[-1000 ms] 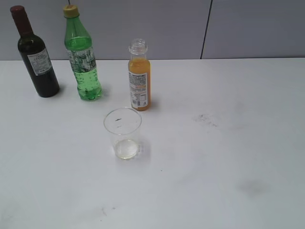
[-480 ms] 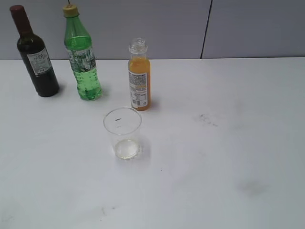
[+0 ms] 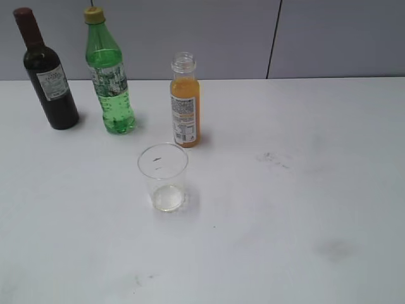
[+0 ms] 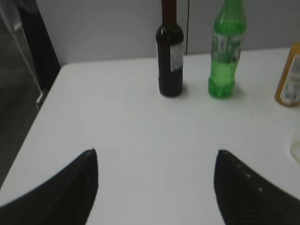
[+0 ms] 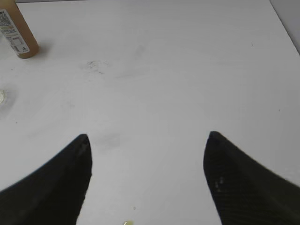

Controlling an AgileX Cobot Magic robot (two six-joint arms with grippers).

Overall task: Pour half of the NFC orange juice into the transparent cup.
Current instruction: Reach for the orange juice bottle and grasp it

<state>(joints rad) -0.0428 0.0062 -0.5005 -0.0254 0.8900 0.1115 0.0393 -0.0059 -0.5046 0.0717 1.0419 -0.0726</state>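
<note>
A: Starting at the far left of the table (image 3: pixel 329 158), there's the dark wine bottle (image 3: pixel 47 73), upright near the back edge, red cap on.

B: And just to its right the green bottle (image 3: pixel 111 79), yellow cap, also upright. Those two stand near each other but not touching.

A: Moving right again, the NFC orange juice (image 3: pixel 185 104) stands upright with its wide neck uncapped. Orange liquid reaches up to the shoulder, label facing us.

B: Just in front of it, slightly to the left, sits the transparent cup (image 3: pixel 163 177). Upright, mouth up, a small dark mark below the rim. There's a clear gap between cup and juice bottle.

A: Right half of the table, only some faint smudges (image 3: pixel 273 158).

B: No arms in the exterior view. From the left wrist, the left gripper (image 4: pixel 154 159) has its dark fingers (image 4: pixel 70 187) spread wide apart over bare tabletop, with the wine bottle and green bottle well ahead.

A: Same on the other side: the right gripper (image 5: pixel 147 140) with fingers (image 5: pixel 239 178) wide apart, nothing between them, and the juice bottle far off at the upper left.
</note>
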